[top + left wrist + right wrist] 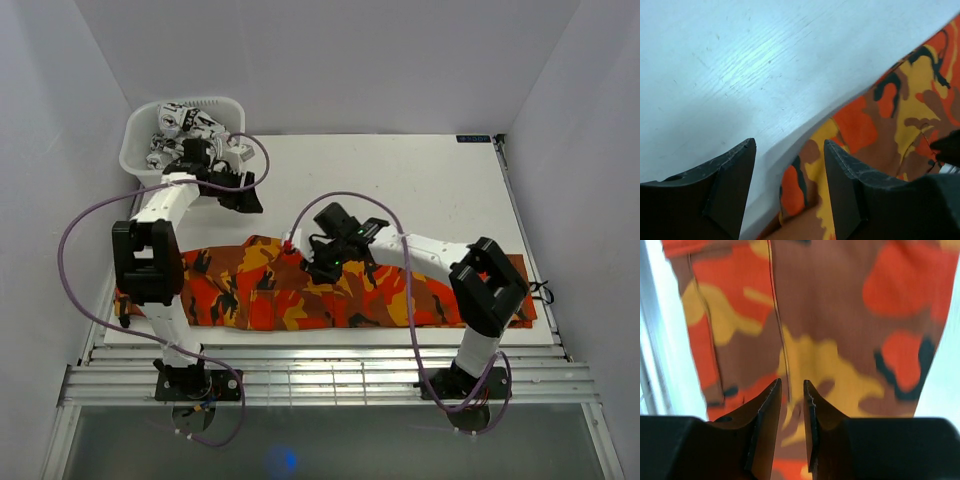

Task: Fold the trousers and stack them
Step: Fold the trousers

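From above you get soft, even, bright light; the white table (420, 180) is evenly lit and the arms throw only faint shadows. Ahead of the fingers of the left gripper (790, 145) a pale sheen streaks the table, and a soft shadow runs between them along the edge of the trousers (900, 115). Beyond the fingertips of the right gripper (792, 382) the cloth is blurred, and the strips to either side are blown out white.
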You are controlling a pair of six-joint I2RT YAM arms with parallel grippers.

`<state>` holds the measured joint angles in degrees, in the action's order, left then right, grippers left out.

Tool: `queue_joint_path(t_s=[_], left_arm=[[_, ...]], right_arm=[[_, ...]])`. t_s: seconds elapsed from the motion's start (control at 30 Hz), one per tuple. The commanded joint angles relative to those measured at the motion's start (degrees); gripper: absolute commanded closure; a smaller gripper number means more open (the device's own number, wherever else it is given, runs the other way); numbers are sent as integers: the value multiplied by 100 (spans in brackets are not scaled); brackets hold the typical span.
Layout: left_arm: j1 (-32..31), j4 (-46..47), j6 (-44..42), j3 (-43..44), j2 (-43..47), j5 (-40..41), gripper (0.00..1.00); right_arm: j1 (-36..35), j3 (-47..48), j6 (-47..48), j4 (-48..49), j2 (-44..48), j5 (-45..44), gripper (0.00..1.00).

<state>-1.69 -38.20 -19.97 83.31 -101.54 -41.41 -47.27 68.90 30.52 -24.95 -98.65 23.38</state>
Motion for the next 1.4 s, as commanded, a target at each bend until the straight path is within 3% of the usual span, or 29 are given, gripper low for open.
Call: queue_joint_path(t_s=[0.0, 0.37, 0.5, 0.6, 0.7, 0.73, 0.77, 0.93, 1.1, 1.23, 1.27, 1.3, 1.37], left_arm=[[2, -758, 388, 633, -743, 168, 33], [2, -1577, -244, 442, -1298, 247, 37], [2, -1708, -499, 125, -1246, 72, 61], [2, -1832, -570, 142, -1272, -95, 71], [2, -1981, -710, 396, -1325, -209, 88], [2, -1990, -771, 588, -1307, -262, 99], [2, -1981, -789, 712, -1290, -254, 100], [-6, -1298, -947, 1188, -1009, 141, 100], [-208, 71, -1430, 514, -325, 712, 100], [-515, 576, -1905, 90, -261, 906, 100], [-647, 933, -1897, -15, -244, 1037, 98], [-683, 1128, -1705, -216, -209, 1221, 80], [-683, 1384, -1441, -227, -209, 1362, 61]], right_arm=[[-641, 483, 252, 526, -514, -895, 70], [-1549, 730, -11, 491, -1973, -1740, 75], [-1575, 502, -55, 429, -2105, -1801, 77], [-1575, 300, -73, 456, -2132, -1837, 77], [-1566, 203, -82, 447, -2150, -1775, 78], [-1566, 150, -99, 447, -2150, -1705, 78], [-1575, 124, -99, 421, -2150, -1661, 78], [-1566, -52, -134, 359, -2044, -1275, 81], [-1566, -246, -134, 289, -1991, -1107, 82], [-1575, -211, -161, 219, -2061, -1037, 83], [-1566, -159, -204, 201, -2062, -1046, 83], [-1558, -141, -213, 192, -2053, -1107, 83], [-1514, -140, -257, 184, -1913, -1221, 82]])
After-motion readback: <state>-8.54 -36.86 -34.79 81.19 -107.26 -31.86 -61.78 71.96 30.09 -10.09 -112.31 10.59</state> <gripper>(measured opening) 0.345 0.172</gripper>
